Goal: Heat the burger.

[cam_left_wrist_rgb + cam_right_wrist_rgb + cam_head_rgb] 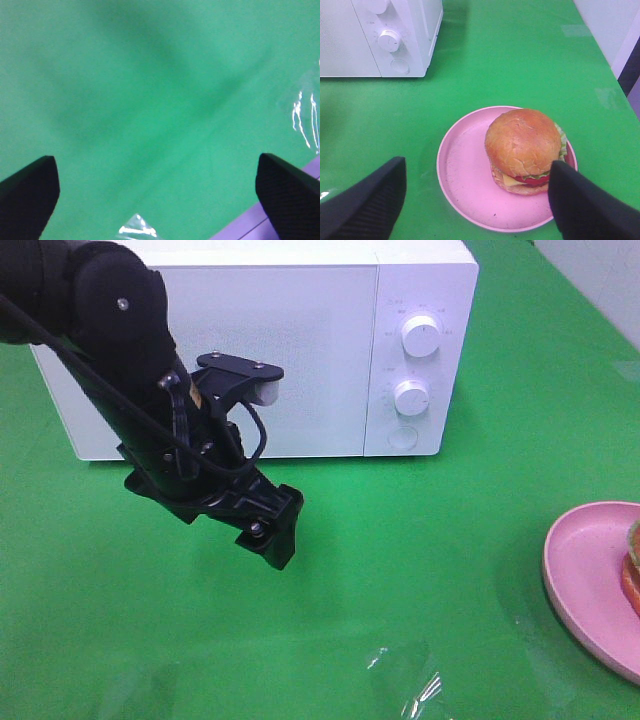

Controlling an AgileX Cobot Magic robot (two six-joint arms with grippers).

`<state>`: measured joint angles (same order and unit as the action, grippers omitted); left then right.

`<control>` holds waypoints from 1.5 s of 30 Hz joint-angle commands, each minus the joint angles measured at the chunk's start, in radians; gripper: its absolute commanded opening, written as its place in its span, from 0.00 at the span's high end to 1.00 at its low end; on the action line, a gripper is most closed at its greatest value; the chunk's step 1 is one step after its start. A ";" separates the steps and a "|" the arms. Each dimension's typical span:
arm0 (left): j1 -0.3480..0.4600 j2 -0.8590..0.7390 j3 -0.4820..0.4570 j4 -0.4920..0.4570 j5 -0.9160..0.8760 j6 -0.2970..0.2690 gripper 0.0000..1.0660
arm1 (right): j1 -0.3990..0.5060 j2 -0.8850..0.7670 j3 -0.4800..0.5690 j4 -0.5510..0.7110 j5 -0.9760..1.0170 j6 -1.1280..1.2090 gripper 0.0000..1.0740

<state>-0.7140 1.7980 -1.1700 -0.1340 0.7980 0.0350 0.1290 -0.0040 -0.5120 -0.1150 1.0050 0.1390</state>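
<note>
Burger [524, 149]: sits on the pink plate [465, 175], off to one side of it, on the green bench [420, 570].
Microwave [300, 350]: door closed, well apart from the plate.
Left gripper [157, 200]: fingers spread wide, empty, over bare bench.
Right gripper [477, 200]: spread wide above the plate, holding nothing.

The burger [523, 148] sits on a plate [465, 175], right of and before the microwave [300, 330].
</note>
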 commanded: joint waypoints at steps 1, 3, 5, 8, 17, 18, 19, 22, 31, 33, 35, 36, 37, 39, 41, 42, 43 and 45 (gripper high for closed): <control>0.001 -0.060 -0.003 0.007 0.101 -0.050 0.06 | -0.008 -0.026 0.003 -0.004 0.000 -0.008 0.30; 0.013 -0.086 -0.003 0.017 0.136 -0.071 0.06 | -0.008 -0.026 0.003 -0.004 0.000 -0.008 0.30; 0.027 -0.101 -0.003 0.023 0.149 -0.075 0.06 | -0.008 -0.026 0.003 -0.004 0.000 -0.008 0.30; 0.095 -0.153 -0.003 0.043 0.190 -0.091 0.06 | -0.008 -0.026 0.003 -0.004 0.000 -0.008 0.30; 0.345 -0.252 -0.002 0.041 0.321 -0.053 0.06 | -0.008 -0.026 0.003 -0.004 0.000 -0.008 0.30; 0.406 -0.280 -0.002 0.041 0.339 -0.040 0.06 | -0.008 -0.026 0.003 -0.004 0.000 -0.008 0.30; 0.406 -0.280 -0.002 0.041 0.339 -0.040 0.06 | -0.008 -0.026 0.003 -0.004 0.000 -0.008 0.30; 0.489 -0.317 -0.002 0.041 0.364 -0.020 0.06 | -0.008 -0.026 0.003 -0.004 0.000 -0.008 0.30; 0.697 -0.452 0.102 0.041 0.390 0.017 0.06 | -0.008 -0.026 0.003 -0.004 0.000 -0.008 0.30; 0.721 -0.502 0.144 0.041 0.380 0.005 0.06 | -0.008 -0.026 0.003 -0.004 0.000 -0.008 0.30; 0.737 -0.551 0.186 0.045 0.372 -0.004 0.06 | -0.008 -0.026 0.003 -0.004 0.000 -0.008 0.30; 0.742 -0.579 0.213 0.053 0.364 -0.004 0.06 | -0.008 -0.026 0.003 -0.004 0.000 -0.008 0.30; 0.742 -0.579 0.213 0.053 0.364 -0.004 0.06 | -0.008 -0.026 0.003 -0.004 0.000 -0.008 0.30; 0.743 -0.631 0.253 0.063 0.356 -0.004 0.06 | -0.008 -0.026 0.003 -0.004 0.000 -0.008 0.30; 0.743 -0.739 0.325 0.085 0.355 -0.004 0.06 | -0.008 -0.026 0.003 -0.004 0.000 -0.008 0.30; 0.743 -0.739 0.325 0.085 0.355 -0.004 0.06 | -0.008 -0.026 0.003 -0.004 0.000 -0.008 0.30; 0.743 -0.767 0.343 0.090 0.355 -0.004 0.06 | -0.008 -0.026 0.003 -0.004 0.000 -0.008 0.30; 0.743 -0.819 0.374 0.098 0.355 -0.004 0.06 | -0.008 -0.026 0.003 -0.004 0.000 -0.008 0.30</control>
<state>0.0250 0.9880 -0.8030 -0.0380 1.1640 0.0390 0.1290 -0.0040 -0.5120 -0.1150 1.0050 0.1390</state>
